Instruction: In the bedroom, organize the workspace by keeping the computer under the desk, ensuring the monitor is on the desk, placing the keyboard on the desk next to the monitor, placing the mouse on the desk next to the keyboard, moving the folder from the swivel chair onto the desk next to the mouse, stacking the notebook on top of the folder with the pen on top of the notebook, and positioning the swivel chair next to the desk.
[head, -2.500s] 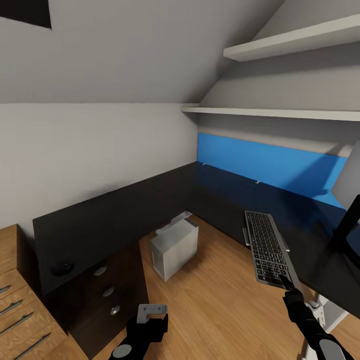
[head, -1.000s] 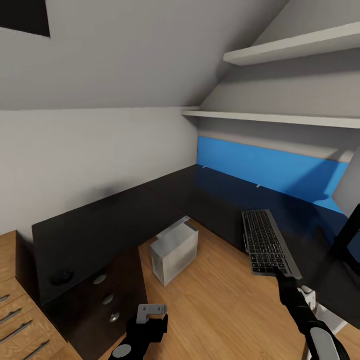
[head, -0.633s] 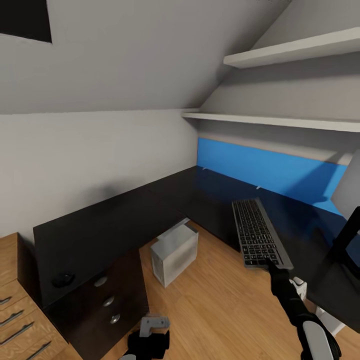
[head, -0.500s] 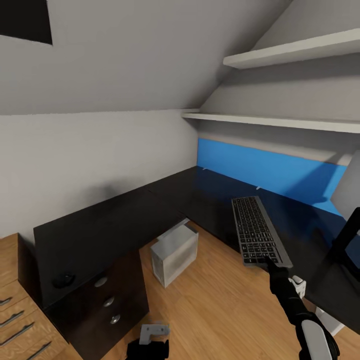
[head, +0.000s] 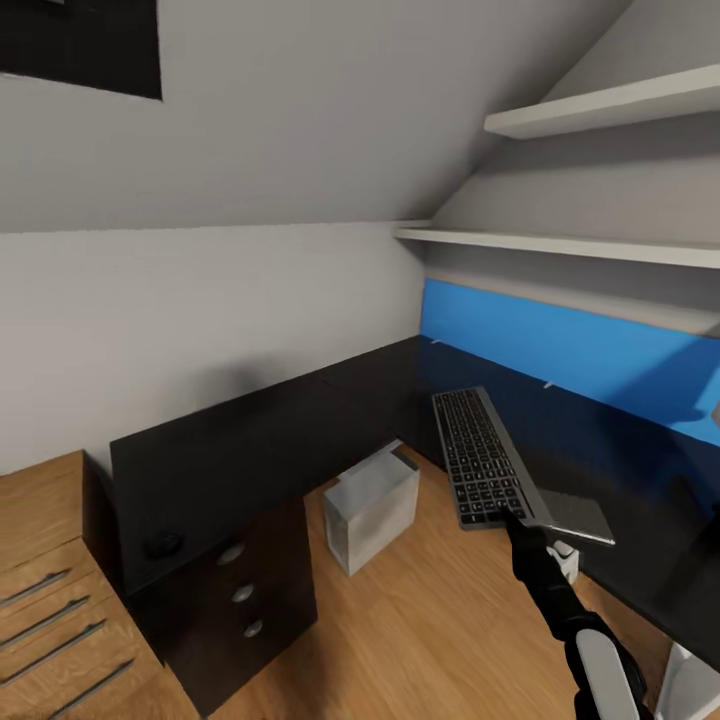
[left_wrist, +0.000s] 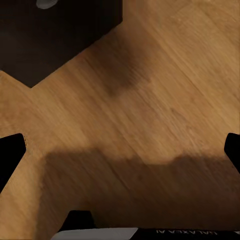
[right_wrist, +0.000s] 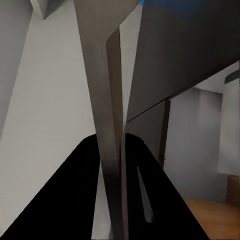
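The right gripper is clamped on the near edge of the keyboard, held above the black desk; the left claw is open and empty; next it likely needs lowering flat beside the monitor.

Grey sloped walls, white shelves, plank floor, wooden cabinet.

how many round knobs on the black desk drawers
3, stacked down the drawer front under the desk's left end: top knob, middle knob, bottom knob. None looks hidden.
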